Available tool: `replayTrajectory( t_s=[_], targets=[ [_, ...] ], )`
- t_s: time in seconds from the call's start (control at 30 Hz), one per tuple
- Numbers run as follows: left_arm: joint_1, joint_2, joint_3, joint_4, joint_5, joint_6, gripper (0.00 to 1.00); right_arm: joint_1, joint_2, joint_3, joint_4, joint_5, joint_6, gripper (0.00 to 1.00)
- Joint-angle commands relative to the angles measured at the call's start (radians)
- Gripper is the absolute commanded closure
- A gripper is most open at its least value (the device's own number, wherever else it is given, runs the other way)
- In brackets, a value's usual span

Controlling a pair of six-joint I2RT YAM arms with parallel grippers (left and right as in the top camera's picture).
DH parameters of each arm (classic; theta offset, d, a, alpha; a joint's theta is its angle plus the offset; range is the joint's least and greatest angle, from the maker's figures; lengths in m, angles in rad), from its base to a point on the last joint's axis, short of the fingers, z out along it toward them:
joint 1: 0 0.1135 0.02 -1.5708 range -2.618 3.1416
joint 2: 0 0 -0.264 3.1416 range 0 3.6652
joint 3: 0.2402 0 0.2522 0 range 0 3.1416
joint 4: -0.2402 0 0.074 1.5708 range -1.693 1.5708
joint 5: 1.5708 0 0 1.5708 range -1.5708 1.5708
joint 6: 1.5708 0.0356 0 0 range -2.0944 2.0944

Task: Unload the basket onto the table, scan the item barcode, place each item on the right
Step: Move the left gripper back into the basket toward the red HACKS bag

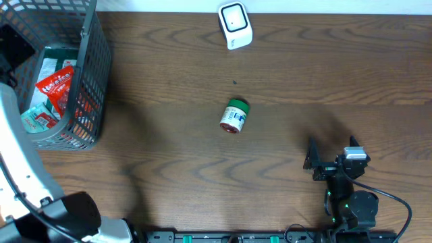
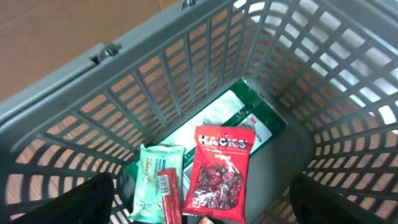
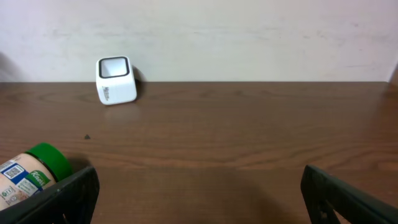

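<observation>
Left gripper: jaws spread wide and empty, hanging above the open basket, touching nothing.
Right gripper: also spread wide and empty, low over the table, facing the far edge.
Likely item: the red Hacks candy bag, lying flat on top of the pile almost directly under the left fingers.
How the bag handles: probably light, soft and crinkly, with loose sweets that shift. The film looks slick, so a pinch on the middle could slide or bunch.
Where to hold the bag: the flat sealed top edge, which would leave the printed faces free for the barcode.
Neighbours in basket: a pale green pack touches the bag's left side, and a dark green flat packet lies partly beneath it.
Other candidate: a green-lidded jar on its side mid-table, between the scanner and the right gripper.
How the jar handles: rigid, round and apt to roll, so grip across the body, not the label.
Barcode: not legible on any item.
</observation>
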Motion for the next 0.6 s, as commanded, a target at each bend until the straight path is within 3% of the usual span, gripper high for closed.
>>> replayTrajectory(
  t_s=[0.0, 0.43, 0.57],
  targets=[
    [0.003, 0.056, -0.005, -0.005, -0.005, -0.012, 0.10, -0.004, -0.005, -0.002, -0.003, -0.001, -0.005, 0.01],
    [0.003, 0.182, -0.005, -0.047, 0.003, -0.006, 0.09, -0.004, -0.005, -0.002, -0.003, -0.001, -0.005, 0.01],
    [0.003, 0.226, -0.005, -0.053, 0.069, 0.010, 0.10, -0.004, -0.005, -0.002, -0.003, -0.001, -0.005, 0.01]
  ],
)
